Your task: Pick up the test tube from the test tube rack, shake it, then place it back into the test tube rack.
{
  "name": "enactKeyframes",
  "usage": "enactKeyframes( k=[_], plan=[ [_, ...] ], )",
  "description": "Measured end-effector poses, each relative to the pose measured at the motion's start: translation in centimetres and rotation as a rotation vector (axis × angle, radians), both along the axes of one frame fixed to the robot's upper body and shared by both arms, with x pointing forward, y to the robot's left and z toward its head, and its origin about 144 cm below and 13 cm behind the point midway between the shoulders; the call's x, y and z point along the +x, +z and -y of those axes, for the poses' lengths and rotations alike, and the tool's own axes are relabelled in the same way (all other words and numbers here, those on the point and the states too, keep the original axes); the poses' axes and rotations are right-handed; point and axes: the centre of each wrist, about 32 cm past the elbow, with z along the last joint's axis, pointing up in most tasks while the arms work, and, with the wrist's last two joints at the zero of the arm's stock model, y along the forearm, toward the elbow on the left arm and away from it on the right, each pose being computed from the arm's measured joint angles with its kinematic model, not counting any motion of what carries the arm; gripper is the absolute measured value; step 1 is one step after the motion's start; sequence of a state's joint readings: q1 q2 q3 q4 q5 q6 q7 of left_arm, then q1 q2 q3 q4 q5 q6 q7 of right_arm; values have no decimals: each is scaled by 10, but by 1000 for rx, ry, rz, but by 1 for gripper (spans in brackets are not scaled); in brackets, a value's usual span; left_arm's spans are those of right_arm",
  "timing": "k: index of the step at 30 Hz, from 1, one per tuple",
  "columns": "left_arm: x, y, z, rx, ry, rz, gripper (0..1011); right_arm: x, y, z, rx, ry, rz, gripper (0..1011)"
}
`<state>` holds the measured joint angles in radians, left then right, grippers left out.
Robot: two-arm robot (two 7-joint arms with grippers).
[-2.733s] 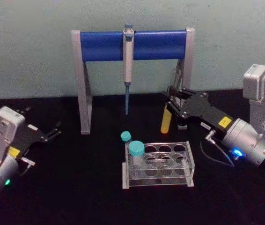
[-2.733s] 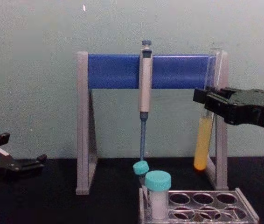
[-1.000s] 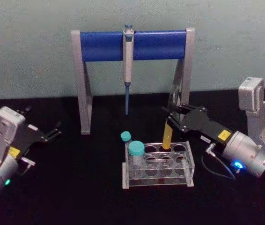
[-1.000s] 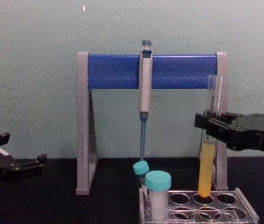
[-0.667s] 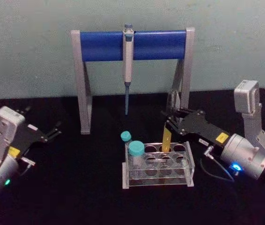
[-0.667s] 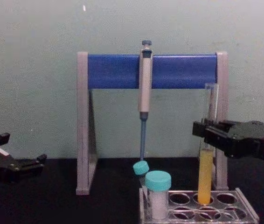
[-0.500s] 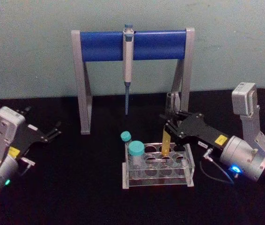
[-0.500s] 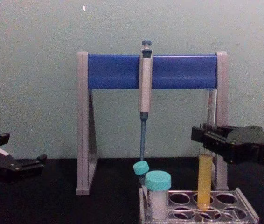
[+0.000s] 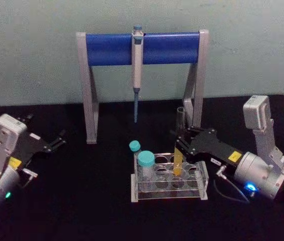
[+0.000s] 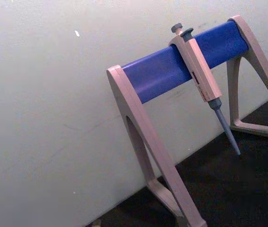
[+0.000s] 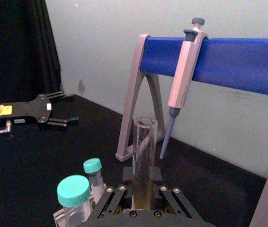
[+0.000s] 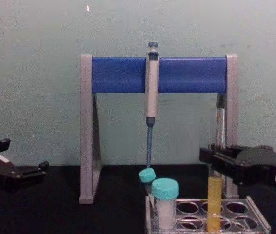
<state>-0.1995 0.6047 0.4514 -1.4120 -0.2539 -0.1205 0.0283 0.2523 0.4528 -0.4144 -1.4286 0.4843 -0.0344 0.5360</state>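
Observation:
The test tube (image 9: 180, 118) is a long clear glass tube with yellow liquid in its lower part (image 12: 215, 204). It stands upright with its lower end down in a back-row hole of the clear test tube rack (image 9: 169, 187), near the middle. My right gripper (image 9: 179, 144) is shut on the tube's midsection just above the rack, reaching in from the right (image 12: 215, 160). In the right wrist view the tube's open mouth (image 11: 144, 137) rises between the fingers. My left gripper (image 9: 57, 140) rests open at the far left, away from the rack.
Two teal-capped vials (image 9: 146, 159) stand at the rack's left end. Behind the rack is a grey-and-blue pipette stand (image 9: 112, 49) with a pipette (image 9: 137, 60) hanging from its bar. The black table (image 9: 82, 201) lies open in front and to the left.
My right gripper has come down and toward the rack with the test tube, lowering its yellow end from above the holes into one. The left arm has not moved.

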Motion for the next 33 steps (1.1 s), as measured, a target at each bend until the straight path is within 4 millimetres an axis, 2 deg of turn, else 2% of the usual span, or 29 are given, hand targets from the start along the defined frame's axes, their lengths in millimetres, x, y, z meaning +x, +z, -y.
enactKeyframes(
  k=[33],
  plan=[
    [0,0,0,0,0,0,1010,-1,-11,0,-20,-18,-42,233]
  ],
)
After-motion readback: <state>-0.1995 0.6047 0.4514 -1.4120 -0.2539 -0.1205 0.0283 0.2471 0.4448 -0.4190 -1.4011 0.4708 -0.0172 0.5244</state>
